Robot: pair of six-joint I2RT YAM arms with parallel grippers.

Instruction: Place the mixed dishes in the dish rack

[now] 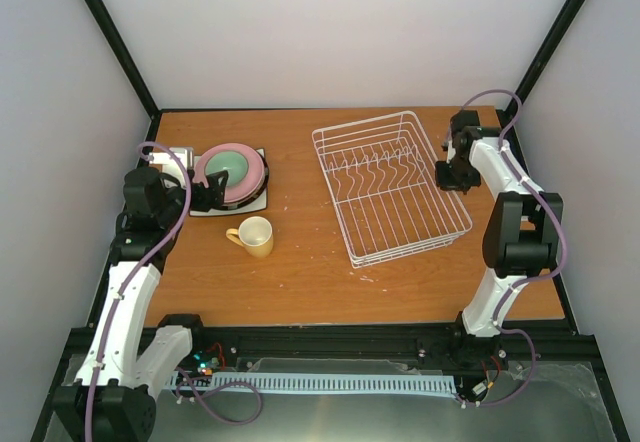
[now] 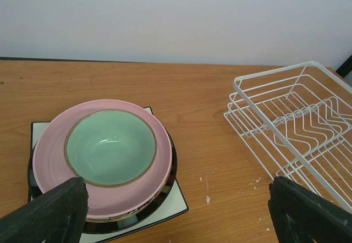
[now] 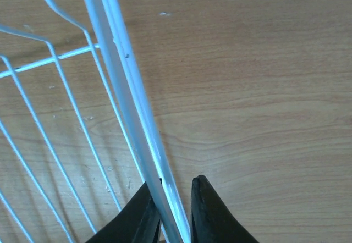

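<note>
We are only starting: the white wire dish rack [image 1: 390,187], centre-right, is sitting empty, the mixed dishes [image 1: 250,167] all lying left. Our left end effector [image 2: 177,199] is hanging open; our right end effector [image 3: 175,210] is pinching the rack's rim.

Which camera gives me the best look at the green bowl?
Left wrist: the mint-green bowl is large and unobstructed, its inside and rim clear, on the pink plate. Top external shows the bowl small. Right wrist shows only the dish rack and table.
</note>
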